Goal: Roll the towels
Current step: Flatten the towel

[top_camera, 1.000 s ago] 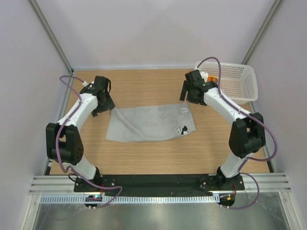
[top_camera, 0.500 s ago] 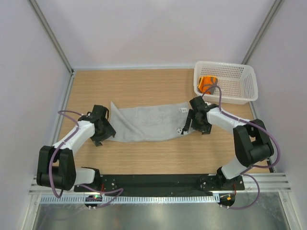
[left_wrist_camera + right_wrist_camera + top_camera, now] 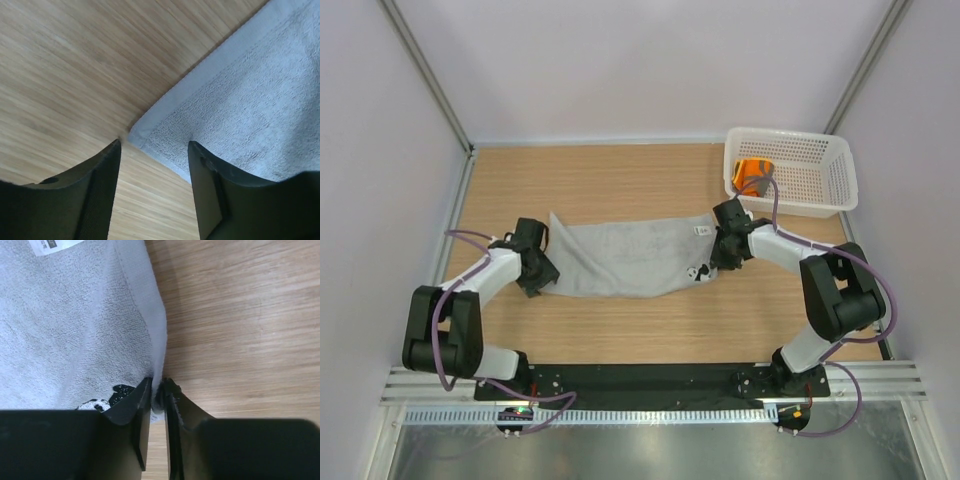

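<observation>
The light-grey towel (image 3: 630,258) lies spread flat across the middle of the table, its white tag (image 3: 701,230) at the right end. My left gripper (image 3: 542,276) is low at its near-left corner. In the left wrist view it (image 3: 155,145) is open, its jaws either side of that corner of the towel (image 3: 250,100). My right gripper (image 3: 720,262) is at the near-right corner. In the right wrist view it (image 3: 158,382) is shut on the hem of the towel (image 3: 75,330), beside a black-and-white print (image 3: 107,397). The orange towel (image 3: 752,175) sits bunched in the basket.
A white perforated basket (image 3: 790,136) stands at the back right corner of the wooden table (image 3: 620,180). Pale walls close the table in on the left, back and right. The black mounting rail (image 3: 650,378) runs along the near edge.
Both arms came down from the towel's far side to its near corners. The right gripper has closed onto the right hem. The left jaws have narrowed a little around the left corner.
</observation>
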